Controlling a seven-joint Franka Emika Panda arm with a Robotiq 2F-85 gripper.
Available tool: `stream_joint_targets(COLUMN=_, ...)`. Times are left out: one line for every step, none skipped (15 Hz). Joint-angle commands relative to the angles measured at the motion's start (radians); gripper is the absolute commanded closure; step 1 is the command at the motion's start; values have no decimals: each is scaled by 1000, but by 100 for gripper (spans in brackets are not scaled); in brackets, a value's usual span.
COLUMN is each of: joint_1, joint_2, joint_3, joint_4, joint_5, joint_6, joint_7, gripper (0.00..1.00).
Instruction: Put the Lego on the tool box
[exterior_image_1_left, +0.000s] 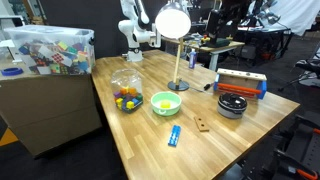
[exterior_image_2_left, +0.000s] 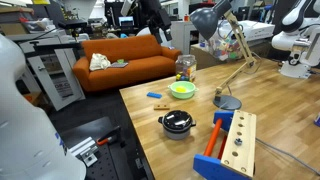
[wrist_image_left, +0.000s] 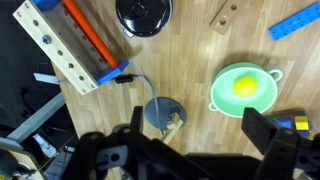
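A Franka arm's gripper (wrist_image_left: 200, 142) hangs high over a wooden table (exterior_image_1_left: 150, 150) in a workshop, its dark jaws spread wide at the lower edge of the wrist view and holding nothing; the blue Lego (wrist_image_left: 295, 20) lies flat on the bare tabletop, just beside a small wooden block (wrist_image_left: 224, 13) and near a green bowl (wrist_image_left: 243, 92) with a yellow object (wrist_image_left: 246, 86) inside; the tool box (wrist_image_left: 68, 45), pale wood with an orange handle and blue ends, sits well apart from the Lego, with nothing on top of it; a black pot (wrist_image_left: 143, 14) stands between the two; a desk lamp's round base (wrist_image_left: 163, 113) rests near the bowl; in both exterior views a clear jar of coloured bricks (exterior_image_1_left: 127, 92) stands next to the bowl on the side away from the tool box; an orange couch (exterior_image_2_left: 120, 55) sits behind the table
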Motion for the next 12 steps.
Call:
stream_joint_targets(joint_1=44, joint_2=6, joint_3=-41, joint_4=2, joint_5=-17, joint_6=-5, joint_7=12, gripper=0)
stream_joint_targets(joint_1=41, joint_2=22, joint_3=-38, joint_4=18, joint_5=-27, joint_6=-4, joint_7=33, gripper=0)
stream_joint_targets(joint_1=46, joint_2=39, joint_3=-41, joint_4=34, joint_5=-21, joint_6=3, joint_7=46, gripper=0)
stream_joint_targets(joint_1=52, joint_2=62, joint_3=-43, joint_4=59, joint_5=-9, joint_6=5, joint_7=61, gripper=0)
stream_joint_targets(joint_1=62, joint_2=83, joint_3=-47, joint_4=82, joint_5=12, joint_6=4, joint_7=73, gripper=0)
stream_joint_targets(joint_1=70, joint_2=114, joint_3=-46, joint_4=114, joint_5=23, joint_6=-3, joint_7=93, gripper=0)
stream_joint_targets(joint_1=80, joint_2=145, joint_3=-48, joint_4=144, joint_5=29, joint_6=-11, joint_7=111, gripper=0)
stream_joint_targets(joint_1=97, joint_2=179, joint_3=-57, joint_4=181, joint_5=70, joint_6=-39, joint_7=124, gripper=0)
stream_joint_targets(joint_1=112, joint_2=206, joint_3=-65, joint_4=205, joint_5=103, joint_6=-50, joint_7=137, gripper=0)
stream_joint_targets(joint_1=127, joint_2=233, joint_3=-76, joint_4=230, joint_5=152, joint_6=-62, joint_7=138, gripper=0)
stream_joint_targets(joint_1=142, joint_2=248, joint_3=-86, joint_4=246, joint_5=190, joint_6=-68, joint_7=139, gripper=0)
stream_joint_targets(joint_1=148, joint_2=211, joint_3=-94, joint_4=191, joint_5=133, joint_6=-15, joint_7=131, gripper=0)
